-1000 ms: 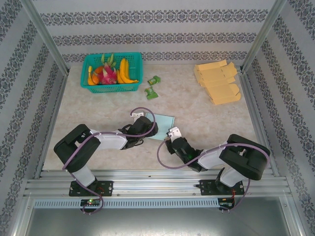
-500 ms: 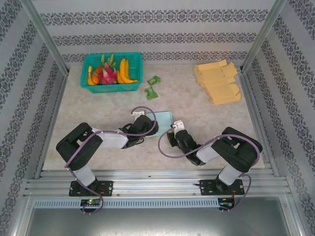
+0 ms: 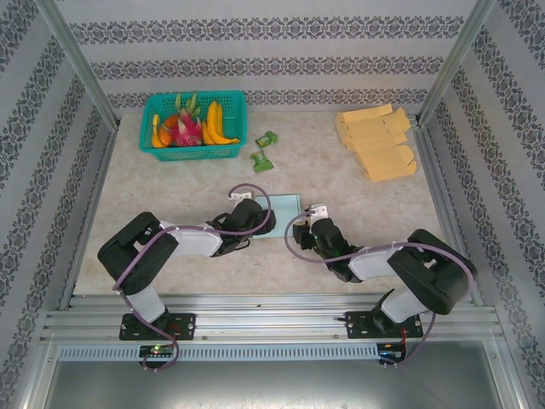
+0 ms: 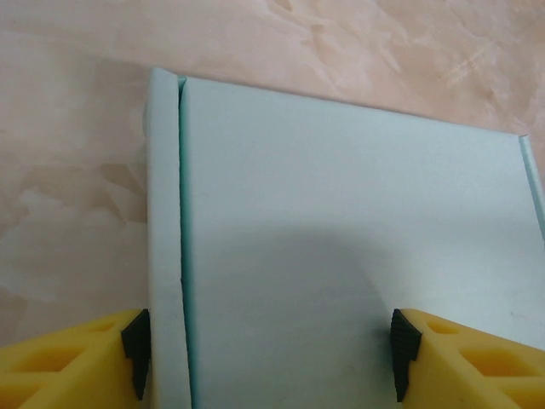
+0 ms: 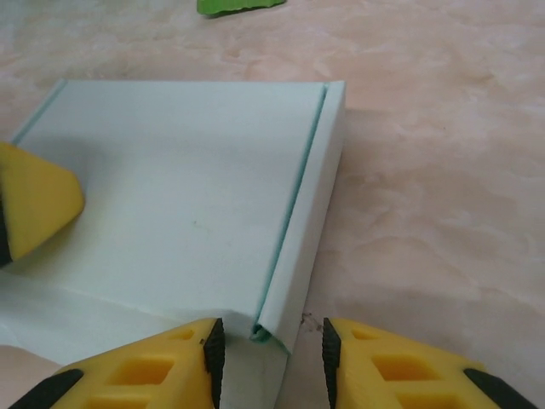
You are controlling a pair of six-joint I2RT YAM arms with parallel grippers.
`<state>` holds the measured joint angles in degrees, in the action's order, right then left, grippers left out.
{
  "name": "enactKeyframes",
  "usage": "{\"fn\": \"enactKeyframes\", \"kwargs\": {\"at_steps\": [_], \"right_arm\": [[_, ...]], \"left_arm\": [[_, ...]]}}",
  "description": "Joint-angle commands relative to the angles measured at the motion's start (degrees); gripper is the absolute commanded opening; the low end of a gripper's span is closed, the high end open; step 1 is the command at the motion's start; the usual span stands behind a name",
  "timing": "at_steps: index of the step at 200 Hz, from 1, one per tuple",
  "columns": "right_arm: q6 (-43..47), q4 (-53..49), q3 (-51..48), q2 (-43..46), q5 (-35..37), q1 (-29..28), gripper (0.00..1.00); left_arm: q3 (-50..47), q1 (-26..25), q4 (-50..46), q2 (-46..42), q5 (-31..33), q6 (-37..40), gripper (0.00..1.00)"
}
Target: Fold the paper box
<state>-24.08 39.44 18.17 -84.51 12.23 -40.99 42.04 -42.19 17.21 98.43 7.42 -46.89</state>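
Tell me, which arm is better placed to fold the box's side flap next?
Right, probably. The right gripper has its open jaws either side of the side flap, at its near corner. The left gripper spreads wide over the paper box, seemingly steadying it.

Bright, even light falls from overhead in the top view, and the table [image 3: 358, 183] reads pale and sharp, with small soft shadows hugging the arms near centre. In the left wrist view a broad, soft-edged shadow dims the paper box [image 4: 341, 153] from centre down to 6 o'clock. The yellow fingers [image 4: 60, 366] of the left gripper [image 4: 266, 354] look slightly soft at 7 and 5 o'clock. The right wrist view is warm and flat-lit. There the right gripper [image 5: 271, 351] blurs at 6 o'clock, with a thin dark shadow along the box edge.
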Motion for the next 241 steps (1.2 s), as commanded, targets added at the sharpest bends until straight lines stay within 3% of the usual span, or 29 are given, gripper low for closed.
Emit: {"fn": "enactKeyframes", "kwargs": {"at_steps": [1,54,97,177,209,241], "right_arm": [[-6.1,-9.4,2.9,3.6,-3.8,0.2,0.37],[-8.8,-17.1,3.3,7.5,-4.7,0.0,0.35],[-10.0,-12.3,4.0,0.1,-5.9,0.0,0.33],[-2.2,-5.9,11.0,-12.0,2.5,2.1,0.32],[-3.9,-4.5,12.3,-14.3,-1.5,5.0,0.33],[-6.7,-12.0,13.3,-10.2,-6.0,7.1,0.34]], "left_arm": [[-3.7,-0.1,-17.1,5.3,-6.2,3.7,0.72],[-3.2,0.4,-16.9,6.0,-6.3,3.2,0.72],[-2.5,0.4,-17.2,6.1,-6.6,3.0,0.72],[-2.3,0.4,-14.3,8.1,-12.6,4.3,0.65],[-1.9,0.3,-13.8,6.9,-15.7,4.5,0.66],[-1.9,0.3,-16.2,1.4,-16.0,3.4,0.72]]}}
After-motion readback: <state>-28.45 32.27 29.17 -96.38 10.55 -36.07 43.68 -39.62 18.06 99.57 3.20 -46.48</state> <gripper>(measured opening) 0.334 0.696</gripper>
